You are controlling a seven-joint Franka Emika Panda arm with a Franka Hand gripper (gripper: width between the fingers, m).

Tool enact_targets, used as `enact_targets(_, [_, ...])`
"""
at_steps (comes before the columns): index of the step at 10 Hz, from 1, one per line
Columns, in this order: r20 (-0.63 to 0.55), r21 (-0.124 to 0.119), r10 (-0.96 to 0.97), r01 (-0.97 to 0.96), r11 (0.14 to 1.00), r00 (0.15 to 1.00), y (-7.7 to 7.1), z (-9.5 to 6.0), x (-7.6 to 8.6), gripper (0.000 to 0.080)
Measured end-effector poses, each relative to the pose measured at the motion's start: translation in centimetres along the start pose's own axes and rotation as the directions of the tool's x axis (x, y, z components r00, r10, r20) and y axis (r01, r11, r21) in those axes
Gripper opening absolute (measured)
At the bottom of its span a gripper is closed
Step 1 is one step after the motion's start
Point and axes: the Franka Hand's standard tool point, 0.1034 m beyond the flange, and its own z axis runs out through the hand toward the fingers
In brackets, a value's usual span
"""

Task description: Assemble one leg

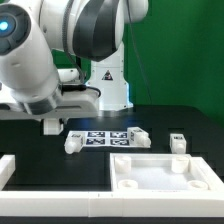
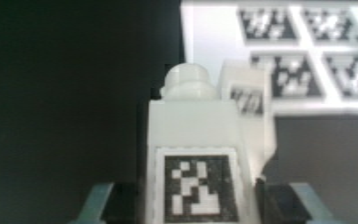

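Note:
A leg [image 2: 202, 140], a white block with a tag on its face and a round peg at one end, is held above the black table. In the wrist view it sits between my two fingers [image 2: 105, 200]. My gripper [image 2: 197, 205] is closed on it. In the exterior view the gripper [image 1: 50, 125] hangs low at the exterior view's left, closed on this leg [image 1: 73, 142]. Three more legs lie further to the exterior view's right, two [image 1: 137, 137] by the marker board and one [image 1: 178, 142] apart from it.
The marker board [image 1: 105, 137] lies flat between two of the other legs and shows in the wrist view [image 2: 309, 45]. The large white square panel [image 1: 160, 172] lies at the front right. A white barrier [image 1: 12, 170] runs along the front left edge.

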Motion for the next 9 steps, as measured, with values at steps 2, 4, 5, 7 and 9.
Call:
enact_targets(2, [-0.121,0.0,0.015,-0.015,1.0,0.993,-0.7,-0.9,-0.2,0.0284])
enact_targets(4, [-0.322,-0.057,-0.08,0.065,0.996,0.943,-7.2,-6.9,-1.1,0.0284])
enact_targets(5, [-0.371,-0.06,-0.086,0.068,0.996,0.925,-8.9,-7.9,-2.0,0.0284])
enact_targets(7, [-0.501,-0.034,-0.042,0.029,0.999,0.865,-7.4,-7.5,-1.6,0.0284])
enact_targets(9, [-0.615,-0.052,-0.049,0.022,0.998,0.787,-7.7,-8.0,-0.9,0.0284])
